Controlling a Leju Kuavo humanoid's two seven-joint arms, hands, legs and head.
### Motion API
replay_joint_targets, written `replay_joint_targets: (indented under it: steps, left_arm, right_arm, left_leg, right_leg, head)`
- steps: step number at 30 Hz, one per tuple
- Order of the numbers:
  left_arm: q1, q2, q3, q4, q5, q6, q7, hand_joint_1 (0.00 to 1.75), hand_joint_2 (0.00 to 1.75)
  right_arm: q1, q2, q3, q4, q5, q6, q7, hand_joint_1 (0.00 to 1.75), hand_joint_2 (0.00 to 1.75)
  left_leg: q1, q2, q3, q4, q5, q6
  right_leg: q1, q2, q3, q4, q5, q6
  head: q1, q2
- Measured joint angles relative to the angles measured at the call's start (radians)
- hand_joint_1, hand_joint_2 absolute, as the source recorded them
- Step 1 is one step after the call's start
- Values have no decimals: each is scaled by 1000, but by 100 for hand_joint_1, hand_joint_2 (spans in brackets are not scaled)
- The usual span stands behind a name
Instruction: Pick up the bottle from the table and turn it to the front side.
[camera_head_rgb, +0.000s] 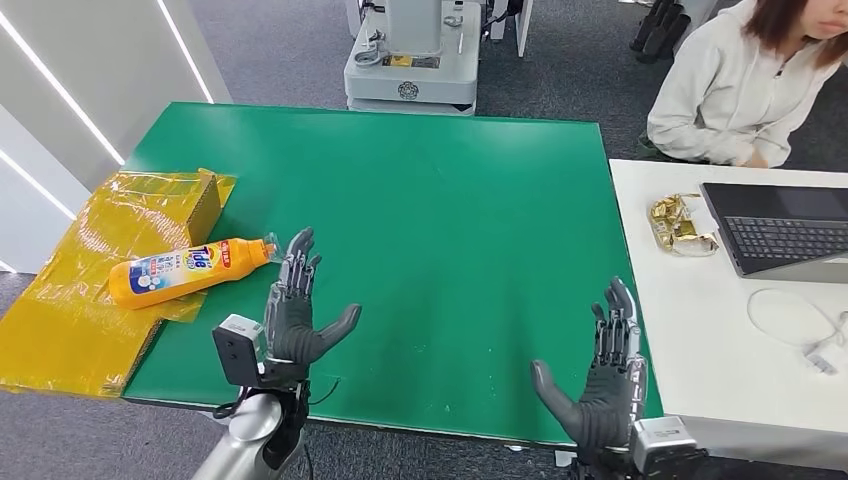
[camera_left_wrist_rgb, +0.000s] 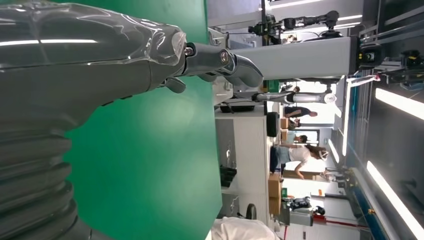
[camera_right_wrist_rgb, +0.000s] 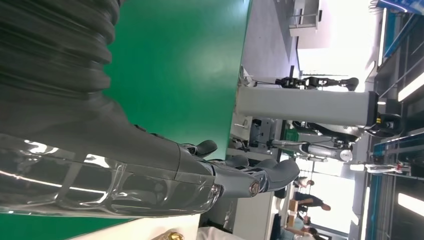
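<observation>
green bench (camera_head_rgb: 450, 220) fills the room's middle; bottle (camera_head_rgb: 190, 271) lies flat at its left edge on yellow wrap (camera_head_rgb: 70, 300), cap toward the left hand (camera_head_rgb: 295, 315); left hand is nearer, fingers spread, holding nothing; right hand (camera_head_rgb: 605, 385) spread too, far off.

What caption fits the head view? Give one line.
Both hands, left and right, hover open over the green table; orange bottle lies untouched.

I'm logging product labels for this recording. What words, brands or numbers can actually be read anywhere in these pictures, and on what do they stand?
"Tide": on the label of the orange bottle, which lies on its side at the left edge of the green table.
The smaller print around that brand on the label: too small to read.
Laptop keys: too small to read.
Round emblem on the grey machine base: blurred, unreadable.
</observation>
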Motion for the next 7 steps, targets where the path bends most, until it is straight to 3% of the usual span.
replay_joint_targets:
  steps: [7]
  left_arm:
    - [-2,-13,0,1,-29,-27,16,0,175]
  right_arm:
    - [-3,15,-27,18,2,-5,0,0,175]
  left_leg:
    - [0,0,0,0,0,0]
  right_leg:
    - [0,0,0,0,0,0]
  head:
    - [0,0]
